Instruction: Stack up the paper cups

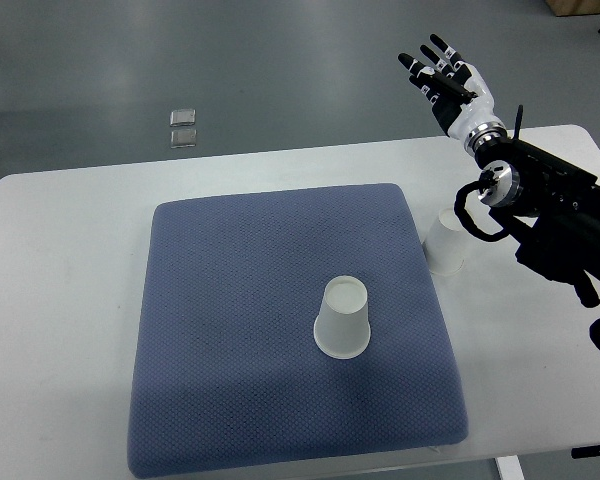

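Top view: right hand (445, 75) fingers spread wide, empty, above table (60, 300); upside-down paper cup (342, 318) on blue mat (240, 300), second cup (445, 243) beside mat.

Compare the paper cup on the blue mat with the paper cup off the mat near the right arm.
The cup on the mat stands right of the middle of the blue mat; the cup beside the mat stands on the bare white table off the mat's right edge. The cup on the mat is in full view; the other is partly hidden behind the right arm's black cable. Both are white, upside down and untouched; the right hand is raised, open.
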